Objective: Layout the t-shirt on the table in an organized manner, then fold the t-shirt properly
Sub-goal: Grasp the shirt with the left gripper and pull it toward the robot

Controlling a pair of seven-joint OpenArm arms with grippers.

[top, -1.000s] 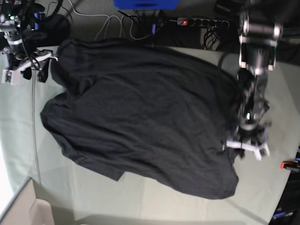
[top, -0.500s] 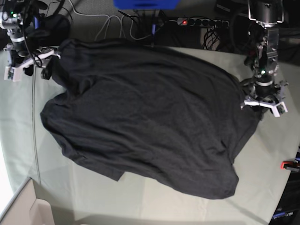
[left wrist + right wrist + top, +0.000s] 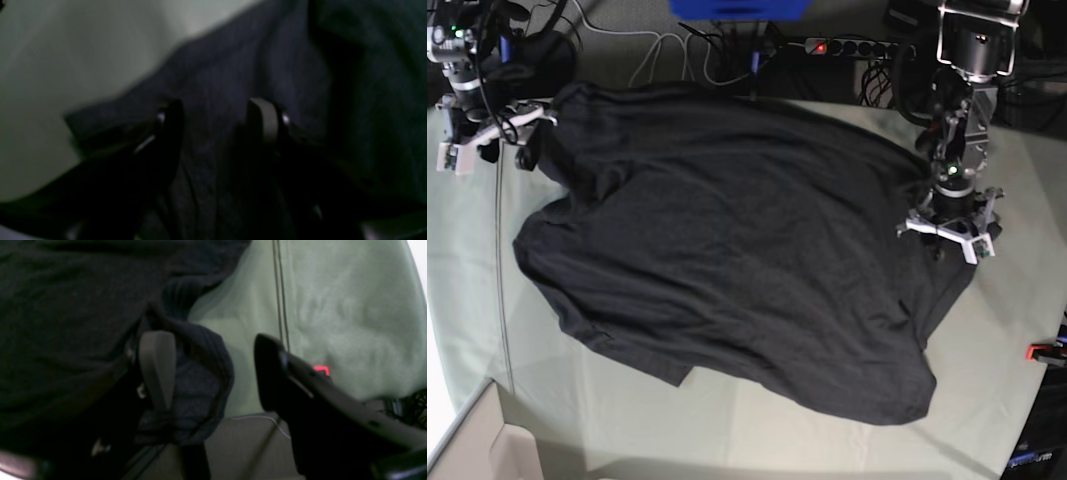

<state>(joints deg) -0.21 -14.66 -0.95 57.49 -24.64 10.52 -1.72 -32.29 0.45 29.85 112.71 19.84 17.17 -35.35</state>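
Layout goes on: t-shirt (image 3: 727, 250) sprawls rumpled mid-table (image 3: 987, 380), left gripper (image 3: 947, 232) parted astride its edge, right gripper (image 3: 489, 135) parted beside a corner; next, pinch and tug flat.

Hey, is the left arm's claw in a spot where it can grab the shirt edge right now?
Probably yes. The left claw hangs open right over the t-shirt, fabric showing between its fingers, near the hem beside the bare table. Nothing blocks it.

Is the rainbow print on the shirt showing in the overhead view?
No, the t-shirt shows only plain dark fabric across the table in the base view.
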